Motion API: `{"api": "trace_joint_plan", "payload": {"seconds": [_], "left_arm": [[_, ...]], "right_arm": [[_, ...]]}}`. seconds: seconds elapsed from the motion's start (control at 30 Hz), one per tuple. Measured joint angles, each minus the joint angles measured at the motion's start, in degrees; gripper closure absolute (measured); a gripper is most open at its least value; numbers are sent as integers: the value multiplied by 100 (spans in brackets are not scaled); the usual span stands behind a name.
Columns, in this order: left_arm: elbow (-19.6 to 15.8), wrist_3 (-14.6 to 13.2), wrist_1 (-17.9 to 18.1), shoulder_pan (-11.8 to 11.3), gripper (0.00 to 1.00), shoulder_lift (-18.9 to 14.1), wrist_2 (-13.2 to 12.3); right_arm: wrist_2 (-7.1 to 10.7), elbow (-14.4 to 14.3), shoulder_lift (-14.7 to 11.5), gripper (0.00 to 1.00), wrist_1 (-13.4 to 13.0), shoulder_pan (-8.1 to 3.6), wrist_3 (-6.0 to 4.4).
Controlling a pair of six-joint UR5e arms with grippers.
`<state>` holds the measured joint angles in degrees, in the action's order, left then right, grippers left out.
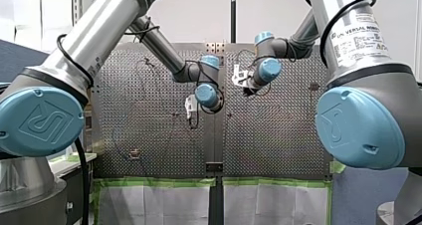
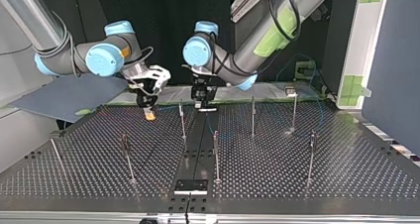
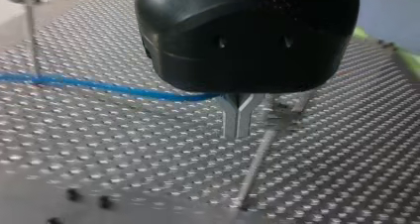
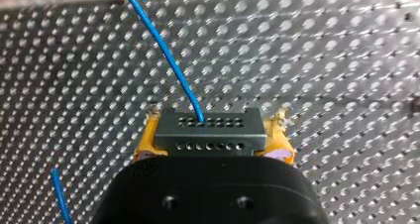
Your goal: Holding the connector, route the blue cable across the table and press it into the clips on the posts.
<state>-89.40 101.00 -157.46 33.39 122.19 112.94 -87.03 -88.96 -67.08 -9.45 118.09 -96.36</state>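
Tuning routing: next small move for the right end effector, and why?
Probably ease my right end effector toward the nearest post: it is shut on the connector, and the blue cable trails from it low over the table.

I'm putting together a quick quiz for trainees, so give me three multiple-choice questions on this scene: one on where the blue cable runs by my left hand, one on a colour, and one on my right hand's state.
1. In the left wrist view, the thin blue cable:
A) runs across the perforated metal table up to my left hand
B) is coiled round a post
C) hangs off the table's edge

2. The pads of my right hand are:
A) red
B) yellow
C) white

3. My right hand is:
A) open and empty
B) open around the cable
C) shut on the grey perforated connector block

Answers:
1 A, the cable reaches the metal fingers.
2 B, yellow shows on both sides of the block.
3 C, the pads clamp the block's sides.
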Motion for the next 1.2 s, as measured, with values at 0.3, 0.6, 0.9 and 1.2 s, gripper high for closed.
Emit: {"api": "trace_joint_plan", "payload": {"seconds": [0.3,0.6,0.9,1.2], "left_arm": [[-473,105,472,18,100,46,-171],[-913,233,956,5,100,52,-432],[-803,472,1450,-80,100,61,-716],[-394,547,1425,-66,100,396,-1077]], "right_arm": [[132,-299,148,100,-322,-78,85],[203,-396,448,100,-379,-167,152],[365,-399,527,100,-546,-265,95],[534,-399,620,100,-699,-353,17]]}}
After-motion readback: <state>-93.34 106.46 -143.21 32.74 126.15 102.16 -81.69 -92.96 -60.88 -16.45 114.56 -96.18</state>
